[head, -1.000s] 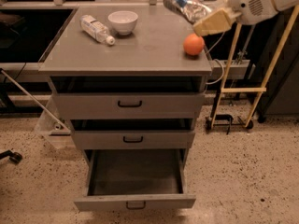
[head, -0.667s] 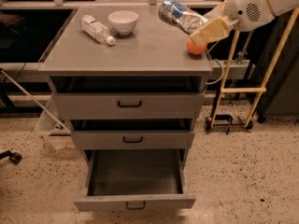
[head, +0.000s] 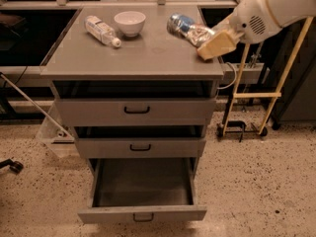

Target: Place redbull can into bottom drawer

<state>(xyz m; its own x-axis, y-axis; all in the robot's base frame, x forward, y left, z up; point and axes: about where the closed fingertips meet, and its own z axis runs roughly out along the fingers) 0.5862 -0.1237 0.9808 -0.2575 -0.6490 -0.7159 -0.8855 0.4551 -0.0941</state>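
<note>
One tan hand (head: 198, 33) above cabinet top (head: 133, 56), clasping shiny slim redbull can (head: 180, 23)

Cabinet top (head: 148, 53): bottle (head: 102, 30), bowl (head: 130, 22); tool (head: 205, 36) above right, gripping redbull can (head: 183, 24).

My end effector (head: 201, 35) grips the redbull can (head: 180, 23) over the worktop (head: 148, 53), far right; the bottom drawer (head: 113, 214) stands open.

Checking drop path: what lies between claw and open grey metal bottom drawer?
Camera view: the claw holds the slim silver-blue redbull can over the grey cabinet top; it and two shallower drawers lie between.
</note>
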